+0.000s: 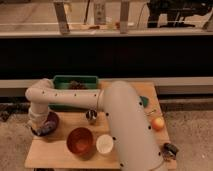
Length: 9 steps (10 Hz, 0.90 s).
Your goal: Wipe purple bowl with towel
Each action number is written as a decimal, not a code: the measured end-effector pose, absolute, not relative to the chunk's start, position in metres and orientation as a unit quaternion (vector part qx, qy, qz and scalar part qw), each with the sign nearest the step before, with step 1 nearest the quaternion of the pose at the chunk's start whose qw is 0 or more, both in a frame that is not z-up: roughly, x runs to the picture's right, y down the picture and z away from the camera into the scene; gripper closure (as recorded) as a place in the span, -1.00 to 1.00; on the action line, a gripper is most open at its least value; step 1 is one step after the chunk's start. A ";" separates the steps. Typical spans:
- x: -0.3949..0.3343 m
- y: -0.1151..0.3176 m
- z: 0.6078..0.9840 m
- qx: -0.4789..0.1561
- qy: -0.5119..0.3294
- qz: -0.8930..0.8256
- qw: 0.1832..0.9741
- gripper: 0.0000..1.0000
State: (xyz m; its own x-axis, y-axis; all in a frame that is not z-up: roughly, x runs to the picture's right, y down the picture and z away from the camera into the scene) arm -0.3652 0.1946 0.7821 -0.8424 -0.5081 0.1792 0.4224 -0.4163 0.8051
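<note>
The purple bowl (pixel 50 121) sits at the left edge of the wooden table (pixel 65 157). My gripper (pixel 40 126) hangs at a slant from the white arm and reaches into the bowl on its left side. A pale grey-blue patch, the towel (pixel 46 129), shows inside the bowl just under the gripper. The wrist hides much of the bowl's left rim.
An orange-brown bowl (pixel 80 141) and a small white bowl (pixel 105 143) stand at the front. A green bin (pixel 75 82) is at the back, with a metal cup (pixel 91 116) in front of it. An apple (pixel 158 123) and a green sponge (pixel 144 101) lie on the right. The thick arm covers the table's middle.
</note>
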 end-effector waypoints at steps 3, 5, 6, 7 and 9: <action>-0.340 0.202 0.786 0.033 -0.465 -0.832 0.300 1.00; -0.315 0.190 0.794 0.020 -0.452 -0.828 0.330 1.00; -0.313 0.183 0.799 0.017 -0.447 -0.828 0.338 1.00; -0.311 0.176 0.802 0.016 -0.444 -0.827 0.344 1.00; -0.321 0.168 0.806 0.019 -0.439 -0.833 0.335 1.00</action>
